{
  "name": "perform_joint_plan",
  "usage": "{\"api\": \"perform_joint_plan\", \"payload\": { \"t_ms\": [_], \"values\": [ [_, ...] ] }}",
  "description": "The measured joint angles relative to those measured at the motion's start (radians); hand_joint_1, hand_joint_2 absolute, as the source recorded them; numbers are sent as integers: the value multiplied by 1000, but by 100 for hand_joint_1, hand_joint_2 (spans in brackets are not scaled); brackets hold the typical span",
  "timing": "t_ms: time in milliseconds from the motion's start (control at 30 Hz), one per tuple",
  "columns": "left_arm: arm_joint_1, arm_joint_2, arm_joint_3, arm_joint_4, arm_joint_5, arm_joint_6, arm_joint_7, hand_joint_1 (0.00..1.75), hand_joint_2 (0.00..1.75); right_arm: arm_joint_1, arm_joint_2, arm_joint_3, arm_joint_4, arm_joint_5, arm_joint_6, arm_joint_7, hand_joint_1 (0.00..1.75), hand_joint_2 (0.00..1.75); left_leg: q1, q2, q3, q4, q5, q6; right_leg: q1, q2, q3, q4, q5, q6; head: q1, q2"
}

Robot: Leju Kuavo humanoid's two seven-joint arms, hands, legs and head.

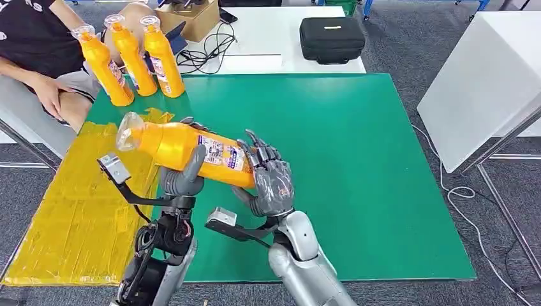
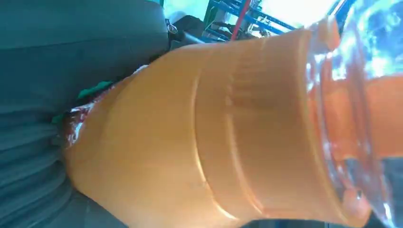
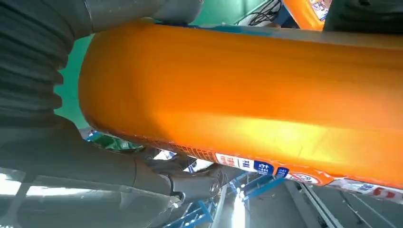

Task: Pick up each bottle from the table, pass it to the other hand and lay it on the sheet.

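Floor: grey carpet point(image 1: 408, 38), all round the tables.
Main table: green top point(image 1: 357, 166), fills mid pic.
Far table: white point(image 1: 281, 38), butts the green one's far edge; black case point(image 1: 332, 38), black cables point(image 1: 207, 51), cardboard box point(image 1: 194, 18) on it.
Right: white table point(image 1: 478, 83), angled, metal legs; white cable point(image 1: 469, 223) on carpet below.
Far edge: blue frame legs point(image 1: 369, 6).
Person: seated far left point(image 1: 38, 44).
Light: even, indoor.
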Motion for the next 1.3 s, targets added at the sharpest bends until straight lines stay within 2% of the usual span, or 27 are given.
{"api": "perform_joint_plan", "payload": {
  "t_ms": [100, 133, 300, 433, 467, 533, 667, 700, 833, 933, 1000, 1033, 1100, 1167, 1300],
  "values": [
    [0, 0, -2, 0, -2, 0, 0, 175, 175, 1, 0, -5, 0, -2, 0, -2, 63, 175, 0, 0, 0, 0, 0, 0, 0, 0, 0, 0, 0, 0, 0, 0],
    [0, 0, -3, 0, -2, 0, 0, 175, 175, 2, 0, -5, 0, -2, 0, -2, 0, 175, 0, 0, 0, 0, 0, 0, 0, 0, 0, 0, 0, 0, 0, 0],
    [-5, 0, -10, -2, -29, 2, -8, 175, 175, 12, -1, -5, 4, -40, 0, -16, 0, 175, 0, 0, 0, 0, 0, 0, 0, 0, 0, 0, 0, 0, 0, 0],
    [-7, 2, -37, -6, -177, 46, -60, 175, 175, 14, -2, 32, 45, -373, 25, -129, 0, 175, 0, 0, 0, 0, 0, 0, 0, 0, 0, 0, 0, 0, 0, 0],
    [-5, 3, -45, -8, -217, 69, -80, 175, 175, 21, -6, 35, 45, -451, 51, -162, 0, 0, 0, 0, 0, 0, 0, 0, 0, 0, 0, 0, 0, 0, 0, 0],
    [4, 12, -50, -19, -311, 142, -122, 175, 175, 55, -19, 35, 9, -604, 120, -218, 0, 0, 0, -1, 0, 0, 0, 0, 0, 0, 0, 0, 0, 0, 0, 0],
    [34, 39, -49, -33, -484, 266, -152, 175, 175, 126, -68, 35, -111, -812, 267, -247, 0, 0, 0, -1, 0, 0, 0, 0, 0, 0, 0, 0, 0, 0, 0, 0],
    [40, 45, -49, -33, -524, 302, -157, 175, 175, 141, -79, 34, -142, -845, 287, -253, 0, 175, 0, -1, 0, 0, 0, 0, 0, 0, 0, 0, 0, 0, 0, 0],
    [32, 82, -49, -21, -692, 462, -137, 175, 175, 187, -124, 32, -265, -921, 298, -264, 0, 175, 0, 0, 0, 0, 0, 0, 0, 0, 0, 0, 0, 0, 0, 0],
    [-18, 104, -43, 34, -886, 577, -80, 175, 175, 197, -145, 18, -339, -919, 272, -259, 0, 175, 0, -1, 0, 0, 0, 0, 0, 0, 0, 0, 0, 0, 0, 0],
    [-61, 116, -40, 85, -1095, 636, -15, 175, 175, 207, -153, 5, -379, -891, 250, -251, 0, 175, 0, -1, 1, 0, 1, 0, 0, 0, 1, 0, 0, 0, 0, 0],
    [-87, 123, -40, 115, -1241, 666, 55, 175, 175, 217, -158, -3, -398, -874, 239, -246, 0, 175, 0, -1, 1, 0, 1, 0, 0, 0, 1, 0, 0, 0, 0, 0],
    [-128, 136, -42, 180, -1494, 684, 166, 175, 175, 241, -163, -23, -429, -850, 232, -238, 0, 175, 0, -1, 1, 0, 1, 0, 0, 0, 2, 0, 0, 0, 0, 0],
    [-158, 150, -45, 239, -1658, 679, 223, 175, 175, 261, -170, -47, -455, -839, 230, -237, 0, 175, 0, -1, 1, 0, 1, 0, 0, 0, 1, 0, 0, 0, 0, 0],
    [-228, 188, -88, 334, -1952, 605, 376, 175, 175, 282, -182, -96, -497, -830, 230, -232, 0, 175, 0, -1, 1, 0, 1, 0, 0, 0, 0, 0, 0, 0, 0, 0]
  ]
}}
